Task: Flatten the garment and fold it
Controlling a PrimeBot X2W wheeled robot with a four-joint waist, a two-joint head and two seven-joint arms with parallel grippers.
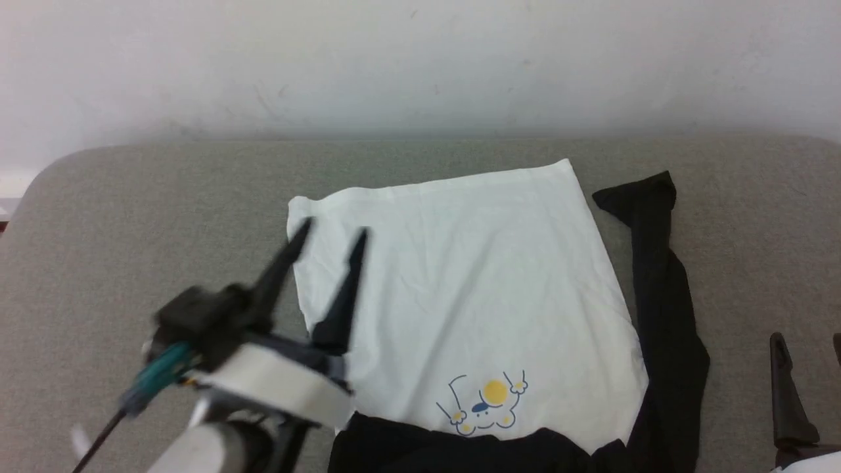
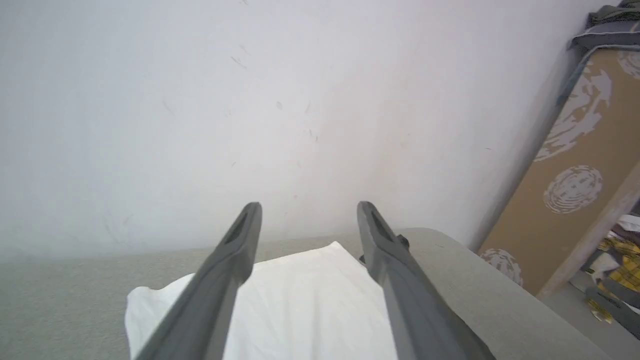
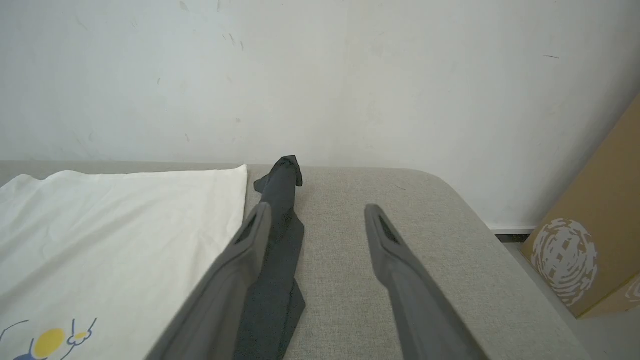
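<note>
Flattening looks pretty much done to me, so I'd call this the start of the folding. The shirt (image 1: 460,276) lies spread on the grey cushion (image 1: 164,210), white body smooth, hem toward the wall, little yellow-and-blue print (image 1: 486,401) on my near side.

My left claw (image 1: 334,228) hangs over the shirt's left edge with its fingers apart and nothing in them. My right claw (image 1: 807,338) is low at the right, also spread and empty, just beside the black sleeve (image 1: 663,282) that runs along the shirt's right side.

My guess for the next move: pinch that sleeve and lay it in over the white part, without dragging the body and wrinkling it.

Count: one shirt, one print, one sleeve laid out plainly, and two claws. There's more black cloth bunched at the near edge; can't tell if that's the collar or the other sleeve.
</note>
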